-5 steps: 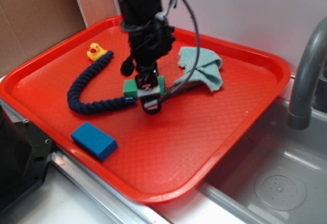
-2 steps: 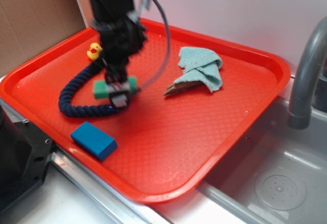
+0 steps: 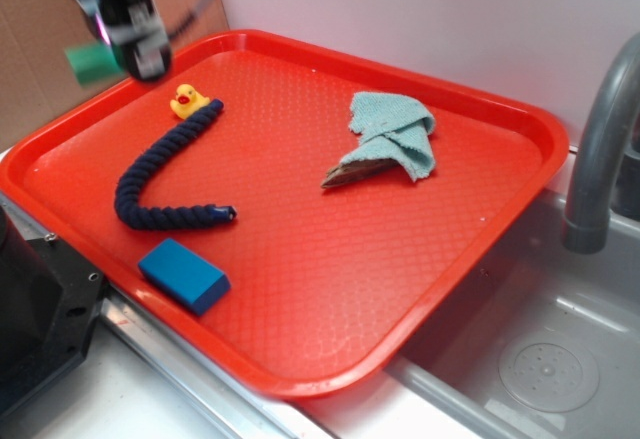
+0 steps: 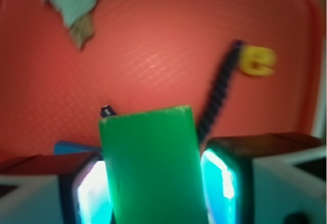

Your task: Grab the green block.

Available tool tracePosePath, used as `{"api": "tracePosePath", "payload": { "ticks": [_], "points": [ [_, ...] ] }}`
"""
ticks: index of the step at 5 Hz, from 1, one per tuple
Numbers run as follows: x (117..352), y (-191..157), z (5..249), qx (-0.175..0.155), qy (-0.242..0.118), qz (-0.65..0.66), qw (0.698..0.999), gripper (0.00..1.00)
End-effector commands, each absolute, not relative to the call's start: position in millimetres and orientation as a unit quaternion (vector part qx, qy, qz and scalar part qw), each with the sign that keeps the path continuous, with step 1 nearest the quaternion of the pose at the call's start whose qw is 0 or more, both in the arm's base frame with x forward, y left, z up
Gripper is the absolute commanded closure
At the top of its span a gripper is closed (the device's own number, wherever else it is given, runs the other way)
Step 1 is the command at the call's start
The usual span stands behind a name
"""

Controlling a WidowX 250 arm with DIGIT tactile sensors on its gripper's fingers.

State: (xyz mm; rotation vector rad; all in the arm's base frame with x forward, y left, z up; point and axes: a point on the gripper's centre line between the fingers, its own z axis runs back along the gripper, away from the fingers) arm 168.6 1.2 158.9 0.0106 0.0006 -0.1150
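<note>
green block [image 4: 150, 165] sits clamped between the jaws, the arm raised high above the red tray's [image 3: 480, 259] far-left corner.

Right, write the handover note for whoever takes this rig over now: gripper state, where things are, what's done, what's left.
Gripper: shut on the green block, raised above the far left corner of the red tray; the wrist view shows the block clamped between both fingers.
Left on the tray: blue block near the front edge, dark rope, yellow duck, teal cloth.
Done: green block grabbed and clear of the tray.
Left: nothing of the grab itself; just keep the grip closed.
</note>
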Motion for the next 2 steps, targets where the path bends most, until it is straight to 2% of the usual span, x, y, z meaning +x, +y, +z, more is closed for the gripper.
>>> {"api": "tracePosePath", "payload": {
  "ticks": [1, 2],
  "points": [
    [191.3, -13.1, 229.9, 0.007, -0.057, -0.001, 0.998, 1.00],
    [199.5, -16.1, 224.8, 0.005, -0.059, 0.000, 0.998, 1.00]
  ]
}}
